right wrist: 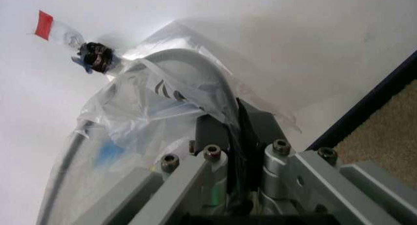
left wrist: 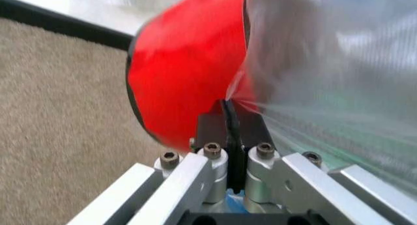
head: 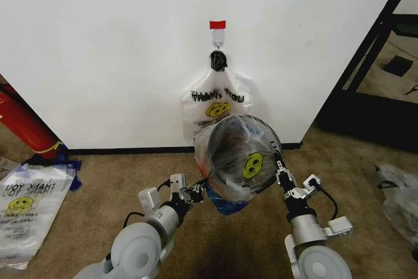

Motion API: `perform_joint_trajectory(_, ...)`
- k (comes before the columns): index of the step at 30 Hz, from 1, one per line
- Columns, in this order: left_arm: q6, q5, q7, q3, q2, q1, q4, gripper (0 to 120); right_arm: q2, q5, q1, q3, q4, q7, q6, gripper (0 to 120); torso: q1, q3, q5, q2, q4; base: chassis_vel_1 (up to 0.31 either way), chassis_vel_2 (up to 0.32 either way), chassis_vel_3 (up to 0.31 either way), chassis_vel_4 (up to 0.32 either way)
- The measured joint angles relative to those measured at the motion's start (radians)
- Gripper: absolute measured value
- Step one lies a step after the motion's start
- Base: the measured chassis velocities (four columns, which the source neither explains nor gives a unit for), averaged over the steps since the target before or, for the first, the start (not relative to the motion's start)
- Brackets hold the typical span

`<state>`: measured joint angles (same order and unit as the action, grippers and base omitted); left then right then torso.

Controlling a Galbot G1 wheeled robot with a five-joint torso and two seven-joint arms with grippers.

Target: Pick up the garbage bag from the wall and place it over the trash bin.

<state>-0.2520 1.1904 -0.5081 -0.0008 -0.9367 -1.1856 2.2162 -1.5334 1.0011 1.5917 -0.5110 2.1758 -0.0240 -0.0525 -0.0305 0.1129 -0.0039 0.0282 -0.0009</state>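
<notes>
The trash bin (head: pixel 230 143) is tipped with its mouth toward me, in front of the white wall (head: pixel 98 44). The clear crinkly garbage bag (head: pixel 251 164), with a yellow smiley and a blue patch low down, is drawn over it. My left gripper (head: pixel 196 193) (left wrist: pixel 228 118) is shut on the bag's film beside the bin's red base (left wrist: pixel 185 69). My right gripper (head: pixel 279 168) (right wrist: pixel 239 128) is shut on the bag (right wrist: pixel 140 112) where it folds over the bin's grey rim (right wrist: pixel 195 64). Above, the metal hook (head: pixel 218 44) sits under a red tape strip (head: pixel 217 25).
A whitish "THANK YOU" smiley bag (head: pixel 215 104) hangs from the hook behind the bin. Similar flat bags (head: pixel 26 207) lie on the carpet at left, near a red cylinder (head: pixel 23 122). Another plastic bag (head: pixel 398 194) lies at right, and a black frame (head: pixel 366 63) edges the wall.
</notes>
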Motion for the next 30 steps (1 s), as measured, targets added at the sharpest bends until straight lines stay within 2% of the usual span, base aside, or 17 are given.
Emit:
perform_joint_trajectory(2,0.000,-0.001,-0.003,-0.008,0.004,0.000,0.000,3,0.000,-0.001,0.001,0.000,-0.001,-0.001,0.002,1,0.000,0.000,-0.0001,0.000,0.0000,0.000,0.000,0.000,0.000)
perform_joint_trajectory(4,0.000,-0.011,-0.006,-0.015,0.009,-0.005,0.001,10,0.000,-0.002,0.000,-0.001,-0.005,-0.004,0.004,1,0.000,0.000,0.0000,0.000,0.0000,0.000,0.000,0.000,0.000)
perform_joint_trajectory(5,-0.001,-0.029,-0.008,-0.021,0.017,-0.014,0.007,18,0.001,-0.002,-0.002,-0.003,-0.012,-0.004,0.006,1,0.000,0.000,-0.0001,0.000,0.0001,0.000,0.000,0.000,0.000)
perform_joint_trajectory(8,-0.005,-0.047,-0.014,-0.028,0.031,-0.027,0.021,25,0.001,-0.002,-0.007,-0.008,-0.017,-0.004,0.008,1,0.000,0.000,0.0000,0.000,0.0001,0.000,0.000,0.000,0.000)
perform_joint_trajectory(15,-0.024,-0.092,-0.028,-0.061,0.070,-0.095,0.125,54,0.004,0.014,-0.043,-0.036,-0.051,0.000,0.011,1,0.000,0.000,0.0000,0.000,0.0000,0.000,0.000,0.000,0.000)
perform_joint_trajectory(16,-0.024,-0.092,-0.028,-0.061,0.070,-0.095,0.125,54,0.004,0.014,-0.043,-0.036,-0.051,0.000,0.011,1,0.000,0.000,0.0000,0.000,0.0000,0.000,0.000,0.000,0.000)
perform_joint_trajectory(19,-0.027,-0.106,-0.039,-0.087,0.081,-0.116,0.167,66,0.008,0.017,-0.052,-0.045,-0.064,0.001,0.016,1,0.000,0.000,0.0000,0.000,0.0001,0.000,0.000,0.000,0.000)
perform_joint_trajectory(22,-0.011,-0.155,-0.032,-0.121,0.094,-0.136,0.203,79,0.014,0.007,-0.053,-0.051,-0.074,-0.001,0.029,1,0.000,0.000,0.0000,0.000,0.0001,0.000,0.000,0.000,0.000)
perform_joint_trajectory(23,-0.011,-0.155,-0.032,-0.121,0.094,-0.136,0.203,79,0.014,0.007,-0.053,-0.051,-0.074,-0.001,0.029,1,0.000,0.000,0.0000,0.000,0.0001,0.000,0.000,0.000,0.000)
perform_joint_trajectory(26,-0.011,-0.165,-0.030,-0.115,0.104,-0.115,0.238,91,0.015,-0.028,-0.054,-0.049,-0.077,-0.005,0.043,1,0.000,0.000,0.0000,0.000,0.0003,0.000,0.000,0.000,0.000)
perform_joint_trajectory(27,-0.014,-0.164,-0.030,-0.102,0.108,-0.099,0.245,92,0.014,-0.038,-0.054,-0.048,-0.077,-0.006,0.047,1,0.000,0.000,0.0000,0.000,0.0001,0.000,0.000,0.000,0.000)
perform_joint_trajectory(29,-0.021,-0.148,-0.036,-0.052,0.116,-0.046,0.261,84,0.008,-0.069,-0.056,-0.041,-0.077,-0.008,0.057,1,0.000,0.000,0.0000,0.000,-0.0001,0.000,0.000,0.000,0.000)
perform_joint_trajectory(30,-0.021,-0.148,-0.036,-0.052,0.116,-0.046,0.261,84,0.008,-0.069,-0.056,-0.041,-0.077,-0.008,0.057,1,0.000,0.000,0.0000,0.000,-0.0001,0.000,0.000,0.000,0.000)
